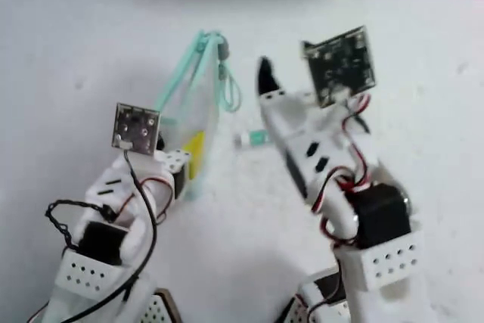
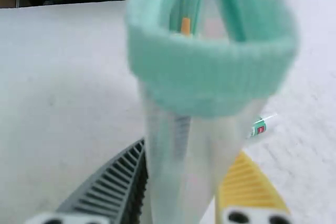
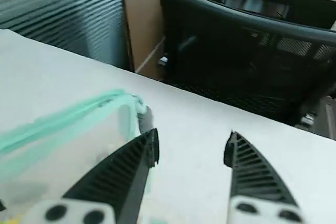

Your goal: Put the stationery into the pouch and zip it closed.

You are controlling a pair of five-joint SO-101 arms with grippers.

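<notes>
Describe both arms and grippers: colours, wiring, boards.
Both arms are white shells with black motors. The left arm carries a looping black cable and a small grey board; the left gripper has one grey and one yellow ribbed finger. The right arm has red-and-white wires and a dark circuit board; the right gripper has black ribbed fingers.

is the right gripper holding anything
No, the right gripper is open with nothing between its jaws, beside the pouch.

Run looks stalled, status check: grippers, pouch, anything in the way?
Left gripper shut on pouch. Right gripper open, above table by pouch. Small green-and-white item on table beside pouch, not yet inside.
</notes>
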